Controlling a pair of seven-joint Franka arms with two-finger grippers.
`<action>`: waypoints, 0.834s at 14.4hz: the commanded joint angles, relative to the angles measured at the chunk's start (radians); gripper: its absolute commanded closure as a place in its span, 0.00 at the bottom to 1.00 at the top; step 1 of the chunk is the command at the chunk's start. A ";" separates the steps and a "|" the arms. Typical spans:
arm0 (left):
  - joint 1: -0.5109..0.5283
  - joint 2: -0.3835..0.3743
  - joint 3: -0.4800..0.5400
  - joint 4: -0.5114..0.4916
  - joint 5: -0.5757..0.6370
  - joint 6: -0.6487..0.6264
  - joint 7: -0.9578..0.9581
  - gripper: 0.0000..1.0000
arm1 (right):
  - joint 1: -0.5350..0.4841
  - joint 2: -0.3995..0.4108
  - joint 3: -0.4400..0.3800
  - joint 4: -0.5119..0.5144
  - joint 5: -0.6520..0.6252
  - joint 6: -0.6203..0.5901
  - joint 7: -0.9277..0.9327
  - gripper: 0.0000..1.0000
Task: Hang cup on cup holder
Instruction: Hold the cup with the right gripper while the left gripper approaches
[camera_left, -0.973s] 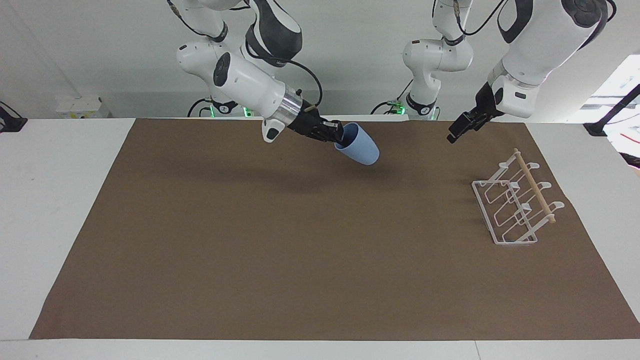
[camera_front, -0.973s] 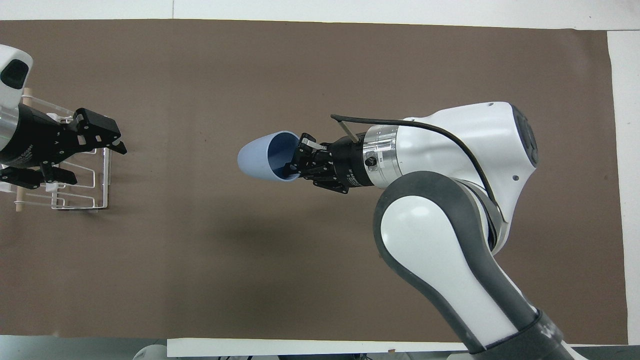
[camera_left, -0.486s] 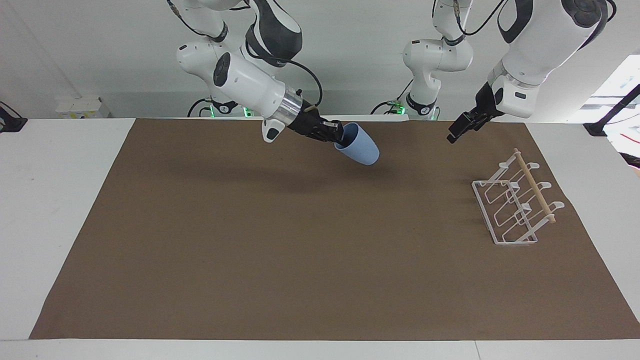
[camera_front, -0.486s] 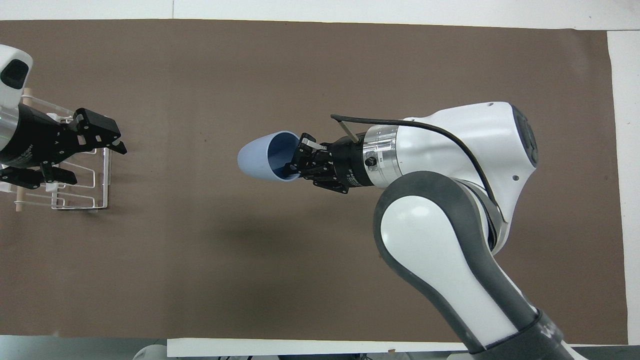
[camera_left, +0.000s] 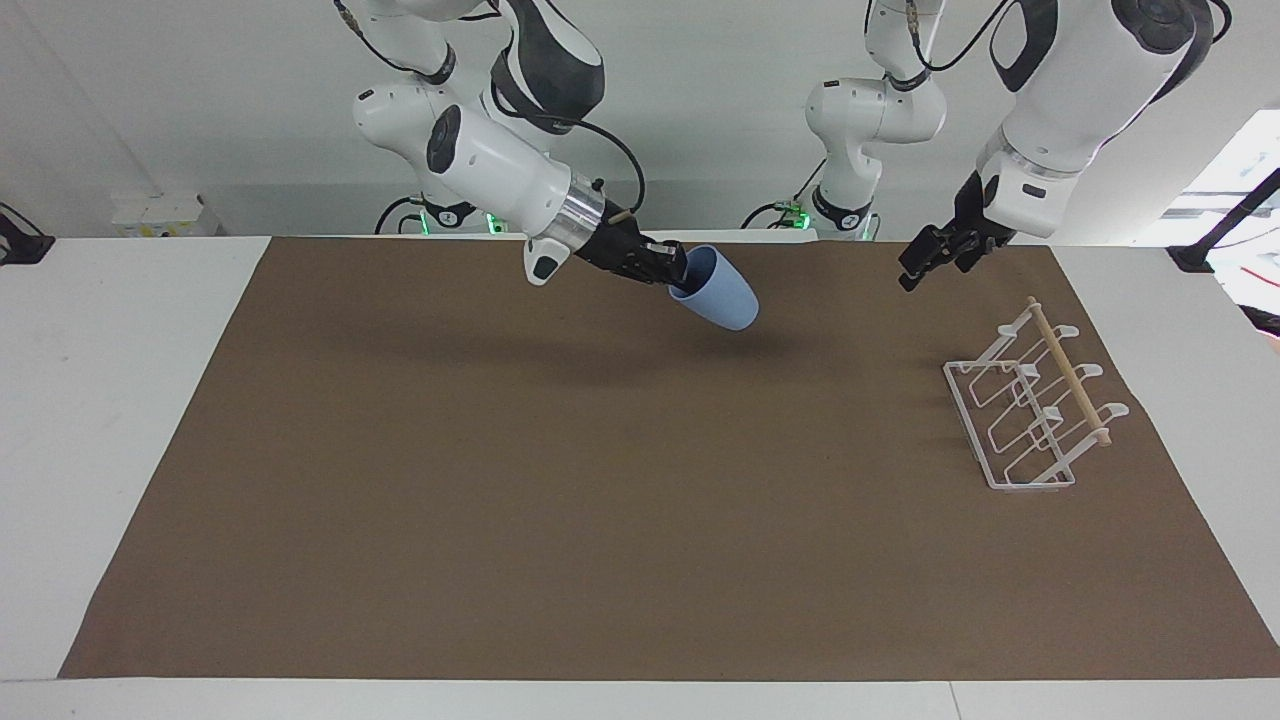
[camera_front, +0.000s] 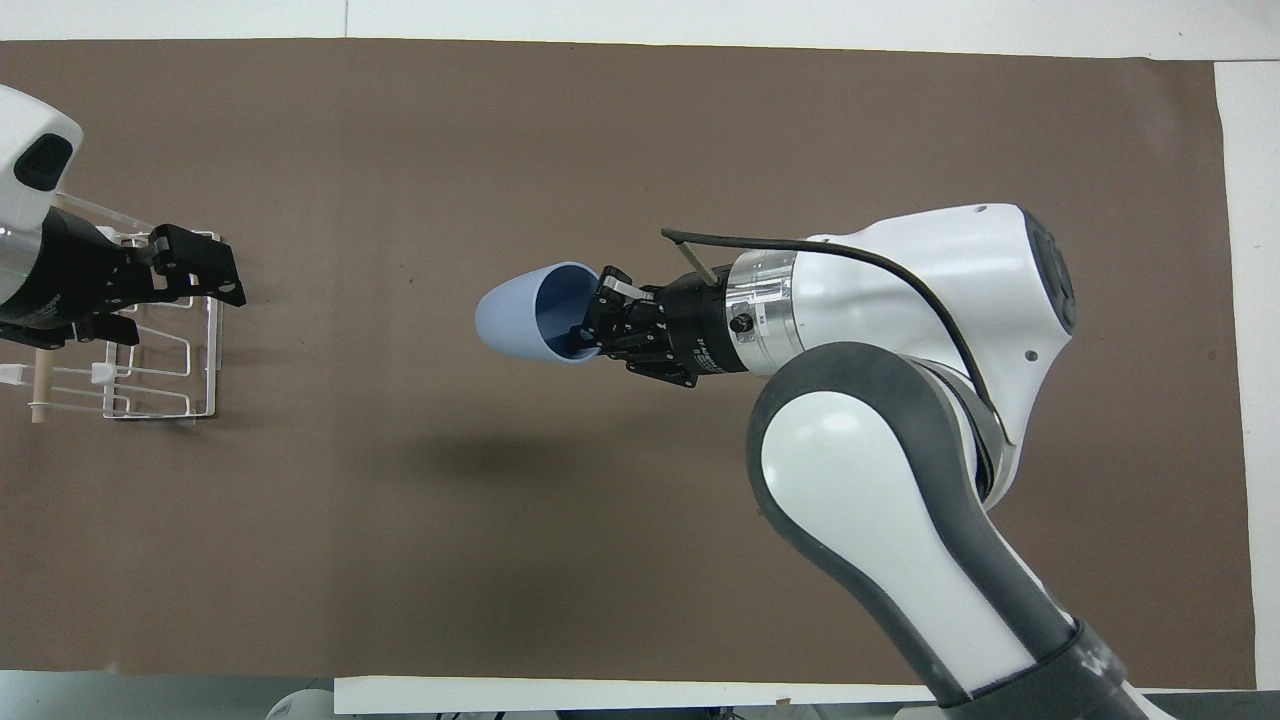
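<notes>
The right end effector (camera_left: 672, 272) hangs in the air over the brown mat (camera_left: 600, 520), toward the right arm's end of the surface from the cup holder (camera_left: 1030, 410). It is clenched on the rim of the light-blue cup (camera_left: 722, 293), one finger inside the mouth and one outside. The cup is carried tilted, its closed bottom pointing toward the cup holder and its mouth turned back toward the wrist; it is well apart from the holder and clear of the mat. This pinch at the rim leaves the cup's body free, which probably suits a handover or a later turn of the mouth onto a prong.

The left end effector (camera_left: 925, 262) hovers above the mat near the cup holder, well above it, with its fingers spread and nothing between them. It touches neither cup nor holder, and is moving and turning there.

The cup holder stands on the mat at the left arm's end, its slanted prongs bare, so the hanging is not yet done.
</notes>
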 joint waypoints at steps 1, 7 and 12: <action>-0.017 -0.047 0.013 -0.061 0.033 0.033 0.083 0.00 | -0.003 0.001 0.004 0.000 0.020 0.007 0.006 1.00; -0.025 -0.040 0.008 -0.059 -0.123 0.145 -0.393 0.00 | -0.003 0.001 0.004 0.000 0.020 0.007 0.006 1.00; -0.031 -0.027 0.002 -0.038 -0.312 0.145 -0.979 0.00 | -0.003 -0.001 0.004 -0.001 0.020 0.005 0.006 1.00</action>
